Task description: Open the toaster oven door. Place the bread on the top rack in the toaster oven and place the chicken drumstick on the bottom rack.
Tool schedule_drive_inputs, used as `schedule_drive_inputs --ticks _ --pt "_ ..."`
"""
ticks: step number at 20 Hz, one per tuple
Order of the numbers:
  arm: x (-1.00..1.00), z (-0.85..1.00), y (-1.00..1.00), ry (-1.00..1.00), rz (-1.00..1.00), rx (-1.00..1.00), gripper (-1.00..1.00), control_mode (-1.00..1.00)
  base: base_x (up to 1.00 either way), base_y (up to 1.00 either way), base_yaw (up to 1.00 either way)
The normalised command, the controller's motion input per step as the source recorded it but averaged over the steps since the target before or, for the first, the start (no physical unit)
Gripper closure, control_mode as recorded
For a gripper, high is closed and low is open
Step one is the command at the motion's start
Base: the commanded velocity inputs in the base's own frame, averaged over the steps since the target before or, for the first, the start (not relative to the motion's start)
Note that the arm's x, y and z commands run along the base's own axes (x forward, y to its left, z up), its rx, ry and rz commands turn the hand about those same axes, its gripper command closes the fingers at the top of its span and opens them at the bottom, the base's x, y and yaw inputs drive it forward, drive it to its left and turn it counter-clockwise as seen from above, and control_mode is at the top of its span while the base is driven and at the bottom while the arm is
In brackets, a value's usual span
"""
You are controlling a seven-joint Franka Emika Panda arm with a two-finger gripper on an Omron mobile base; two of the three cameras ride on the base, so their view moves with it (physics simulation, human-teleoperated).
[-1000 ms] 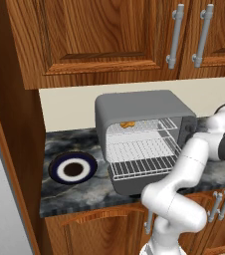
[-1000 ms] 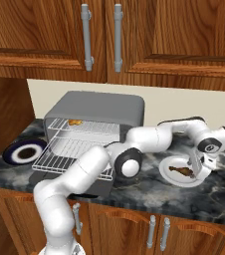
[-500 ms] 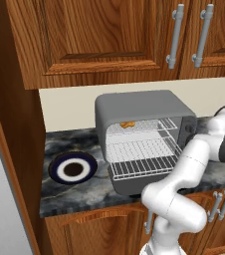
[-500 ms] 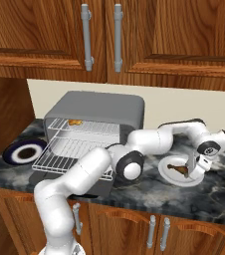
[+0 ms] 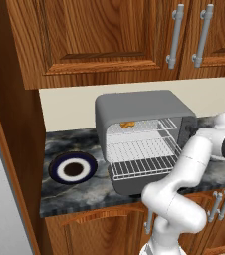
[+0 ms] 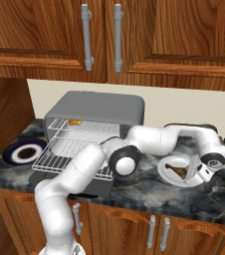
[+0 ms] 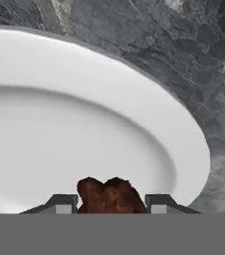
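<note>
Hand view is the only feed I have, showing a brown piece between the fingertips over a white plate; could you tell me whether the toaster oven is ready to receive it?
Observer: Yes, the toaster oven door is folded down open, and the bottom rack is bare.
Operator: Thank you. Where is the bread?
Observer: The bread already sits on the top rack, toward the back left.
Operator: And where does the white plate lie relative to the oven?
Observer: The white plate lies on the counter, to the right of the toaster oven as the base views show it.
</note>
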Motion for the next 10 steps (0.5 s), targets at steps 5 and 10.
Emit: schedule_drive_inputs --ticks 5,10 --pt "-0.83 0.55 0.98 -0.33 -0.06 -0.01 1.00 -1.00 0.00 0.00 0.00" --pt "-0.47 0.98 1.00 -0.09 0.01 -0.09 1.00 -1.00 0.00 0.00 0.00"
